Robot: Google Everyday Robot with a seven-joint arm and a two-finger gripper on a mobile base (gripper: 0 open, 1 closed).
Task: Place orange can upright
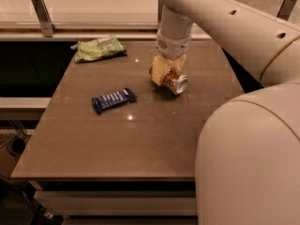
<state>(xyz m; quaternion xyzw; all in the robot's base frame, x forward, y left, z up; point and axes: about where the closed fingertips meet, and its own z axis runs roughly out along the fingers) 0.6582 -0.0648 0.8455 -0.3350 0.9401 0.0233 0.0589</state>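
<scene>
The can (177, 82) is small and orange-gold, with a silver end facing the camera. It lies tilted on its side, in the claw (165, 76), low over the table (140, 139). The claw hangs straight down from the arm, its pale fingers (157, 72) closed against the can's body, gripping the end away from the camera. A blue bar (114, 99) lies flat to the claw's left and nearer the camera, well apart. A green bag (99, 48) sits further left and behind, contents hidden.
</scene>
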